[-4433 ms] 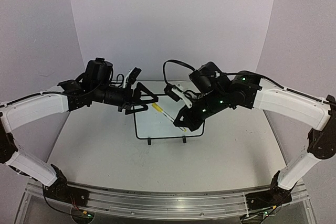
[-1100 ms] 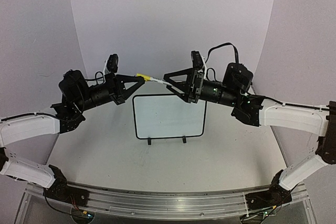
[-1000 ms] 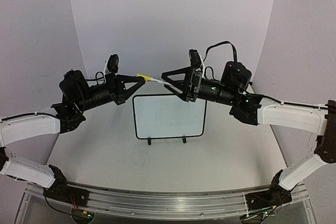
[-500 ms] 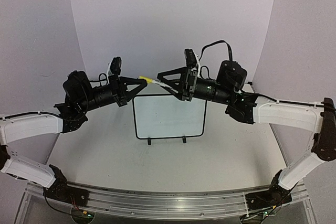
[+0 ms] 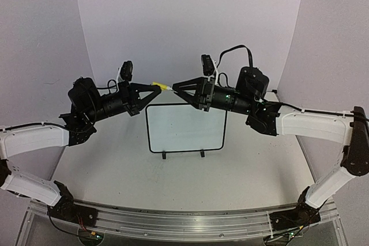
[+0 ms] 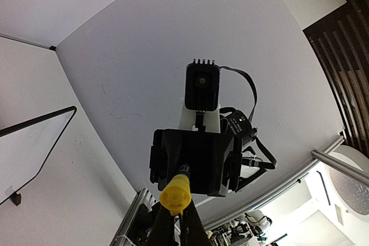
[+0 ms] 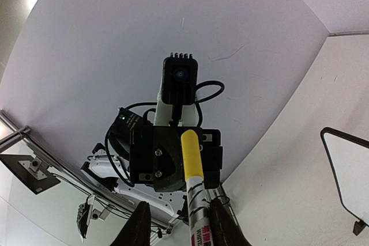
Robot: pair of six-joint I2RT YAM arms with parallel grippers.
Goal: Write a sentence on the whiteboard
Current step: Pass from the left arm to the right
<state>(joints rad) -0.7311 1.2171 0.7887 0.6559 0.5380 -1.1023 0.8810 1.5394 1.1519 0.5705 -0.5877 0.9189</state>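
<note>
Below right pincer [image 5: 174,86], apart: whiteboard [image 5: 184,128]

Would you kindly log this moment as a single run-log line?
left gripper: shut on marker cap | right gripper: open, straddling marker body | whiteboard: standing, no writing visible

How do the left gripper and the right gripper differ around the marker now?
The left gripper is shut on the marker's yellow cap; the right gripper's jaws stand apart around its white barrel, a gap showing. The left gripper points right, the right gripper points left. Both hang in the air by the whiteboard.
</note>
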